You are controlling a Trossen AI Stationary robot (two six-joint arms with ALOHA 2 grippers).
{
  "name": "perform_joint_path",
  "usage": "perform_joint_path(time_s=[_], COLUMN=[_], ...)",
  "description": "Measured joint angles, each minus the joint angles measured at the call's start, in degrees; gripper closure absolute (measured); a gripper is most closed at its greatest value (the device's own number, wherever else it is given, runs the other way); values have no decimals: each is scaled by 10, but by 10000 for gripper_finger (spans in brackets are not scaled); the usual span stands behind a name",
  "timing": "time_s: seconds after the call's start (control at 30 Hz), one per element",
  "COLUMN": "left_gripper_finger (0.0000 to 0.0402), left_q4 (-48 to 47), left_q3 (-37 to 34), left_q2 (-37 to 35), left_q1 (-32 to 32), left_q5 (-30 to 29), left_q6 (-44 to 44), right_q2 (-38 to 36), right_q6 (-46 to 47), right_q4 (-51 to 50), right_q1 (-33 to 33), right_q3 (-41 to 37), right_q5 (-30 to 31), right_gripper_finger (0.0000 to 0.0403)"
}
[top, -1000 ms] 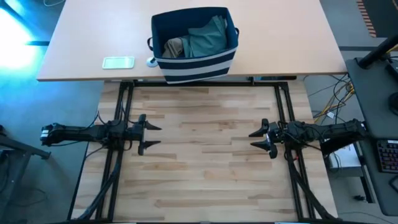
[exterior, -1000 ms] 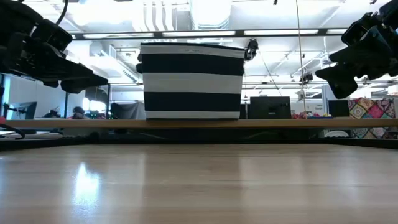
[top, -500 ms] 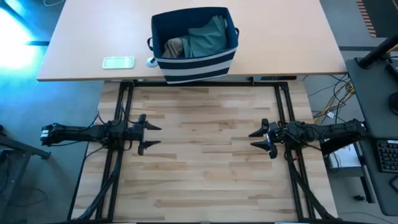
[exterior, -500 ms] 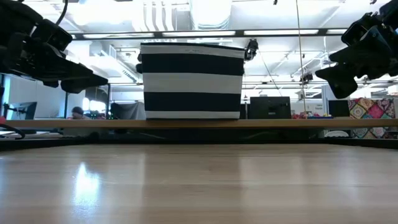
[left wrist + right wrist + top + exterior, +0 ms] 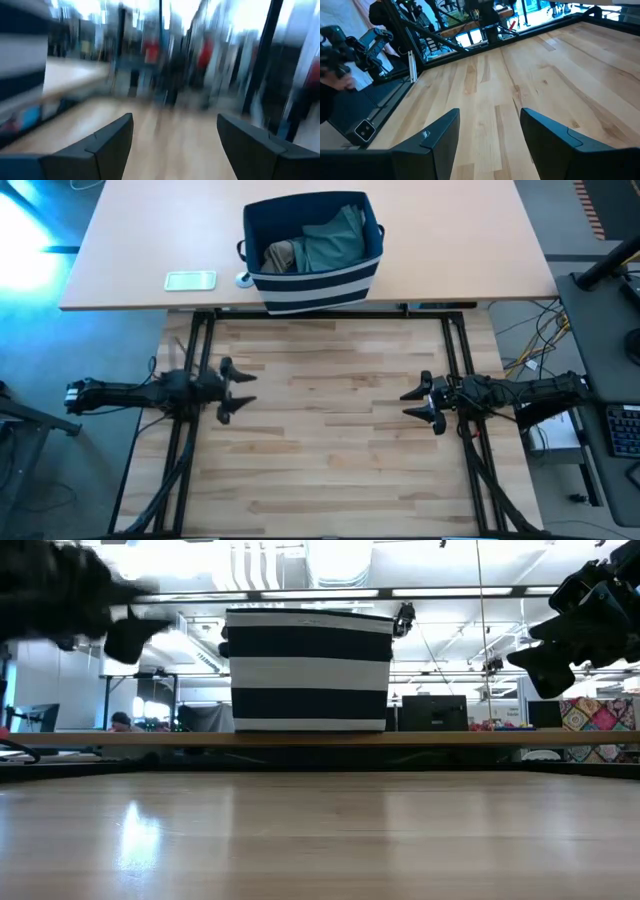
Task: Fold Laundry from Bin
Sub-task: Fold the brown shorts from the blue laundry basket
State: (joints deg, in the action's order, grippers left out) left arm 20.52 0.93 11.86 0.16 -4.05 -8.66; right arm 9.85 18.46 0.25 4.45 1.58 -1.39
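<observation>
The bin (image 5: 312, 250), navy with white stripes, stands on the tan far table; in the low view the bin (image 5: 308, 668) rises behind the wood table's far edge. The laundry (image 5: 318, 242) lies inside it, a teal-green garment beside a tan one. My left gripper (image 5: 240, 388) hovers open above the wood table's left side, fingers pointing toward the right edge; the left wrist view shows my left gripper (image 5: 175, 132) with nothing between its fingers. My right gripper (image 5: 408, 404) hovers open at the right side, and in its wrist view my right gripper (image 5: 490, 125) is over bare wood.
A pale green flat object (image 5: 190, 280) and a small round object (image 5: 243, 279) lie on the tan table left of the bin. The wood table (image 5: 330, 430) lies between both arms. A black frame (image 5: 190, 340) runs along its sides.
My left gripper has risen and tipped upward, rolling a little at the wrist; its views are blurred by the motion. It stays open. My right gripper and the bin have kept still.
</observation>
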Motion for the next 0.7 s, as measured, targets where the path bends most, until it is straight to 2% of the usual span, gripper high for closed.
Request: perform_joint_path(time_s=[0.13,0.23,0.33,0.47,0.7], left_gripper_finger=[130,130,130,130,130], left_q4=[171,231,251,249,192], left_q3=[1,1,2,29,161], left_q2=[0,0,0,19,153], left_q1=[0,0,0,0,0], left_q5=[0,1,0,-7,-5], left_q6=[-67,-33,9,17,5], right_q2=[0,0,0,0,0], right_q6=[0,0,0,0,0], right_q4=[0,0,0,0,0], right_q1=[0,0,0,0,0], right_q3=[0,0,0,0,0], right_q5=[0,0,0,0,0], right_gripper_finger=[197,197,197,197,197])
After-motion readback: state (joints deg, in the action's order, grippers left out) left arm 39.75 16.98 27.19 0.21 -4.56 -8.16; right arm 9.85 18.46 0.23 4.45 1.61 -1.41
